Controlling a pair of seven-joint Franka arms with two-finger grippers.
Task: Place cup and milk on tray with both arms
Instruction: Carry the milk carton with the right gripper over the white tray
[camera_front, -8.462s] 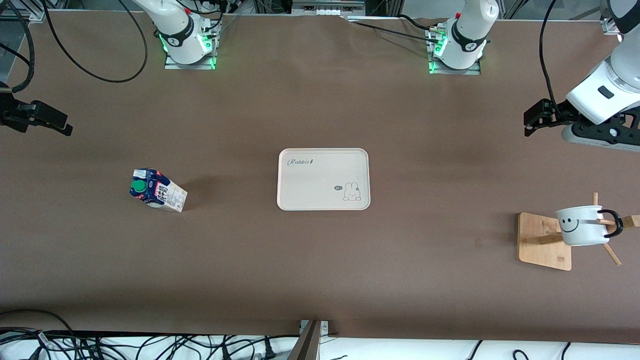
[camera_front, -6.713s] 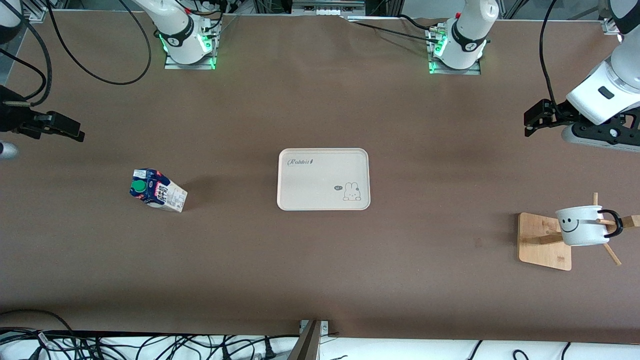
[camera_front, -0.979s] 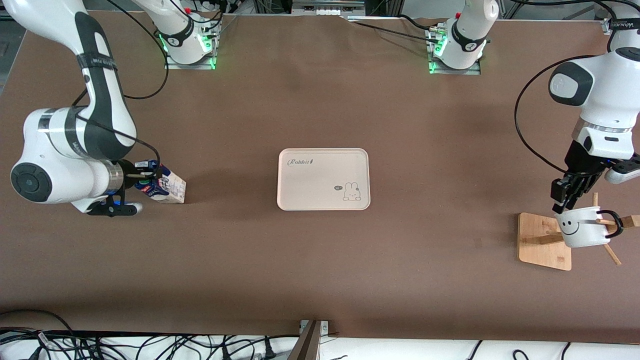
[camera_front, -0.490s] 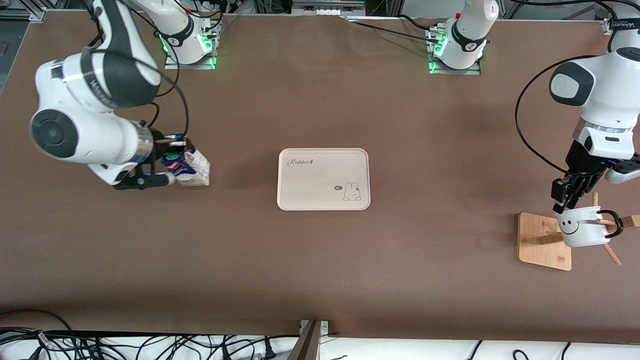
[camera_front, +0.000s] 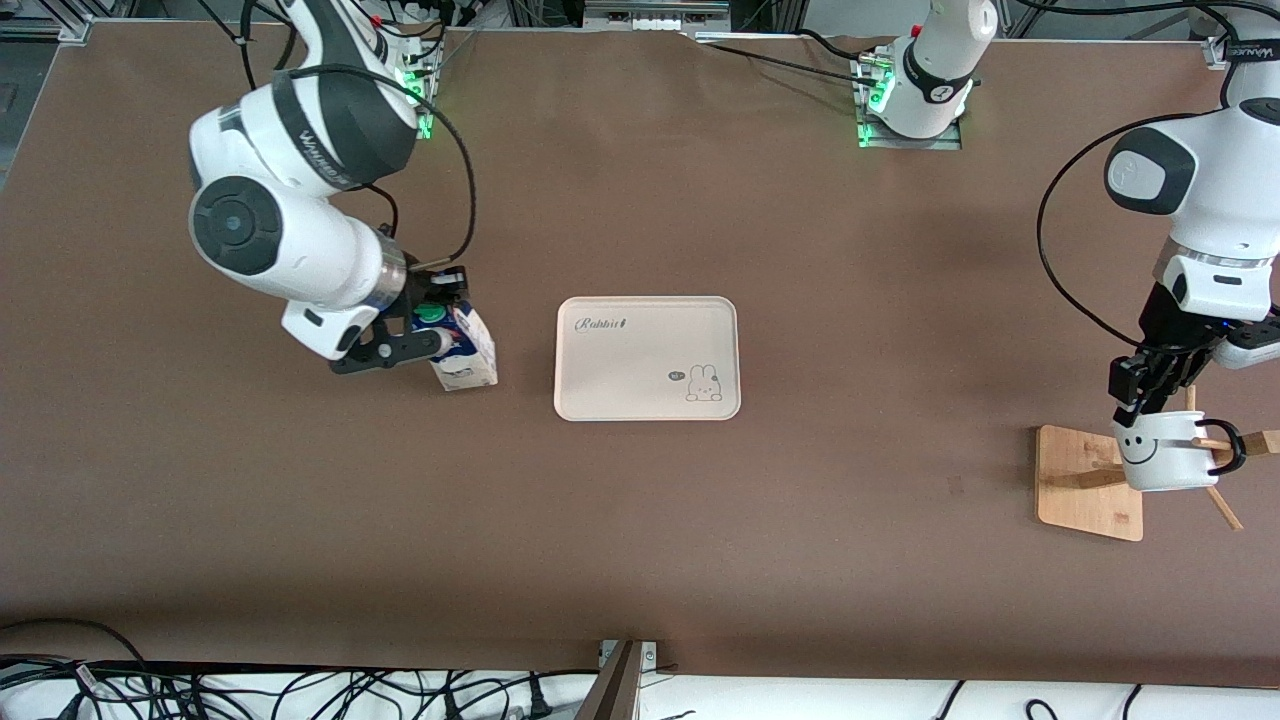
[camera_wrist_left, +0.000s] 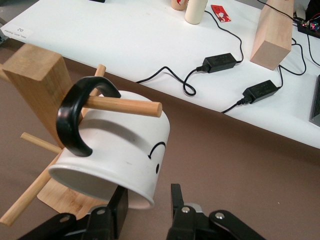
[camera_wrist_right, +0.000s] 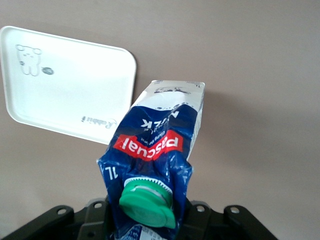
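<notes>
While the right gripper (camera_front: 430, 335) pinches the milk carton (camera_front: 462, 350) by its gable beside the tray (camera_front: 648, 357), the front view gives us the left gripper (camera_front: 1140, 400) at the smiley cup (camera_front: 1165, 452) hanging on the wooden rack (camera_front: 1085, 485). Left wrist: we see fingers (camera_wrist_left: 120, 207) straddling the rim, narrow, about to close but not gripping yet. Right wrist: carton clamped, tray ahead.

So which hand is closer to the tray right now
The right hand, holding the milk beside the tray. The left hand is at the cup on the wooden rack, toward the left arm's end.
</notes>
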